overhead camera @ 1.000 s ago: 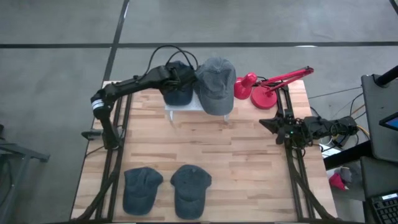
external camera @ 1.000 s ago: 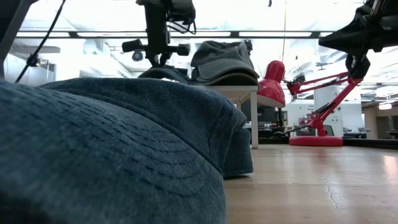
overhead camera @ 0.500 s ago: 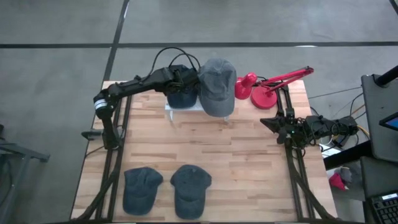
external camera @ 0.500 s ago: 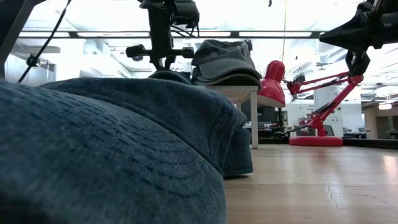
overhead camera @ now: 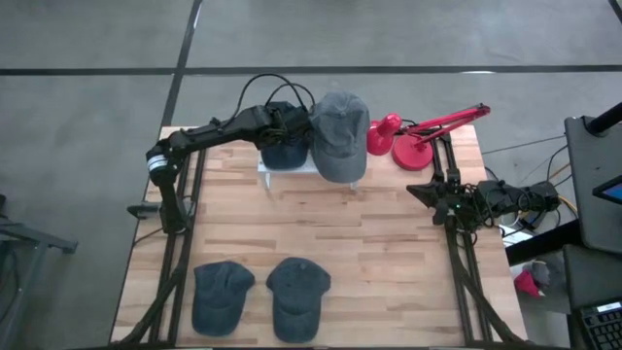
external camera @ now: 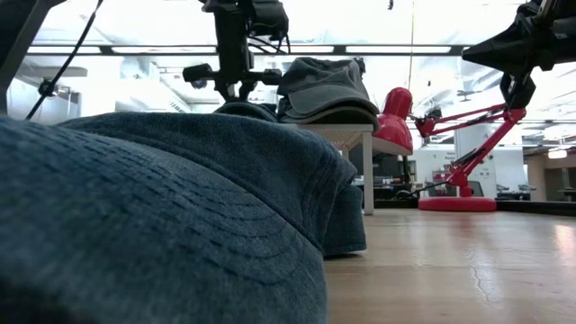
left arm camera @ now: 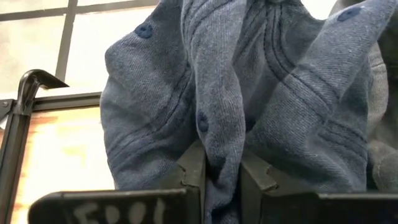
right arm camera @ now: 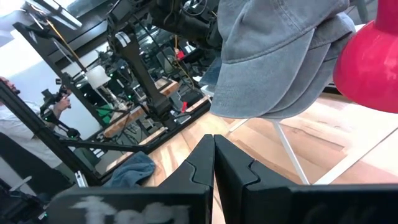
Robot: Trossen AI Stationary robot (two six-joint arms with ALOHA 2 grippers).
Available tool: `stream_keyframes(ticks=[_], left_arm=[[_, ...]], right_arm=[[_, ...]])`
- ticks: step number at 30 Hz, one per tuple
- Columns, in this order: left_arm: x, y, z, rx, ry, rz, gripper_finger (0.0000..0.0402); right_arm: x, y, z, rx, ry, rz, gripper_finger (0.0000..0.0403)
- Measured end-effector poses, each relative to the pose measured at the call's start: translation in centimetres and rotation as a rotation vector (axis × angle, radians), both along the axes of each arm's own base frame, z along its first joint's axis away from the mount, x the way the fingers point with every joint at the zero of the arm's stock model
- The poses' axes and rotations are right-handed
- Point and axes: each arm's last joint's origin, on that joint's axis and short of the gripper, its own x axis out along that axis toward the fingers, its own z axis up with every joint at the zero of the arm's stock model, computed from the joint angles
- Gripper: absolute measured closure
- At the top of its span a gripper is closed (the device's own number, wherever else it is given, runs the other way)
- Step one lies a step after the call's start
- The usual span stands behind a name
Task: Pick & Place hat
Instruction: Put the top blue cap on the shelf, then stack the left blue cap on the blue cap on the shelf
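A fold of the blue hat [left arm camera: 205, 106] is being pinched between the fingers of the left gripper [overhead camera: 283, 124], directly beneath it on the white stand [overhead camera: 282, 173] at the table's [overhead camera: 369, 243] 12 o'clock. At its 3 o'clock, apparently touching, a grey hat [overhead camera: 338, 131] is being held up by the stand. The right gripper [overhead camera: 416, 192] is being kept pressed together near the 3 o'clock edge.

Near hat [external camera: 162, 216] blurred, fills low view; blue hat [overhead camera: 282, 146] mostly hidden under left arm.
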Motion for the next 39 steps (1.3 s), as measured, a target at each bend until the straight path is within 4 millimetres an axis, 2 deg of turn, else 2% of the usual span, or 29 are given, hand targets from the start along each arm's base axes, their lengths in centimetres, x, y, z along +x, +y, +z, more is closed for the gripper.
stream_keyframes(ticks=[7, 14, 21, 32, 39], left_arm=[[0.0, 0.0, 0.0, -0.006, -0.002, -0.004, 0.0327], [0.0, -0.1, 0.2, -0.028, -0.015, -0.022, 0.0275], [-0.3, -0.3, 1.4, -0.018, -0.029, -0.054, 0.0228], [-2.4, -1.2, 4.2, 0.011, -0.078, -0.095, 0.0216], [-2.7, -1.4, 4.2, -0.014, -0.078, -0.128, 0.0217]], right_arm=[[0.0, 0.0, 0.0, 0.000, 0.000, 0.000, 0.0394], [0.0, 0.0, 0.0, 0.001, -0.001, 0.000, 0.0394], [0.0, 0.0, 0.0, 0.003, -0.002, 0.000, 0.0394], [0.0, 0.0, 0.0, 0.003, -0.002, 0.000, 0.0394], [0.0, 0.0, 0.0, 0.001, -0.002, 0.000, 0.0394]])
